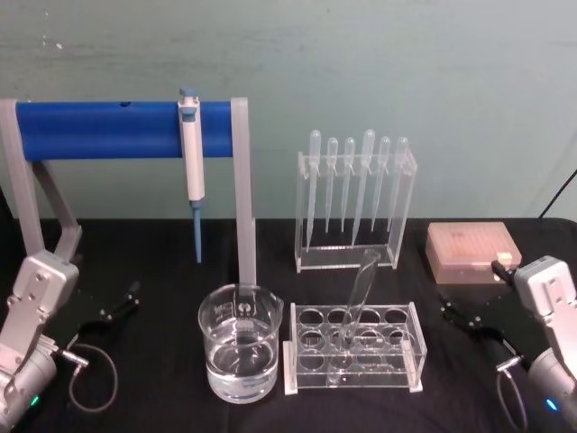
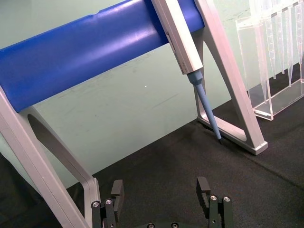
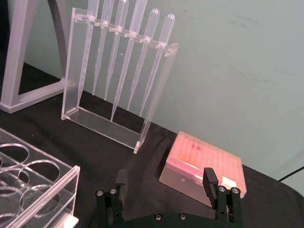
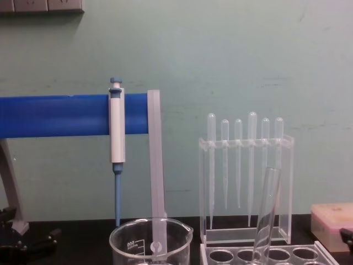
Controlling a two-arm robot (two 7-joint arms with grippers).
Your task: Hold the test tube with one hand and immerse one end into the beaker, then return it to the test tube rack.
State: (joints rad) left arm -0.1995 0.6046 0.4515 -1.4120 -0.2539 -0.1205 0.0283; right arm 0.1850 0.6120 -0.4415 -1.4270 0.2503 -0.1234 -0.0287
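The clear colourless glass test tube (image 1: 361, 290) stands rounded end down in a middle hole of the clear acrylic test tube rack (image 1: 379, 381), tilted because the hole is wider than the tube; its open top projects above the rack, free for grasping. The wide clear glass beaker (image 1: 240, 347) with pour spout, just left of the rack, holds clear liquid in its lower part, ready for immersion. The black left pincer (image 2: 160, 190), well left of the rack, is spread wide and empty. The black right pincer (image 3: 166, 183), right of the rack, is likewise spread wide, gripping nothing. Judgement: pick-up not yet begun
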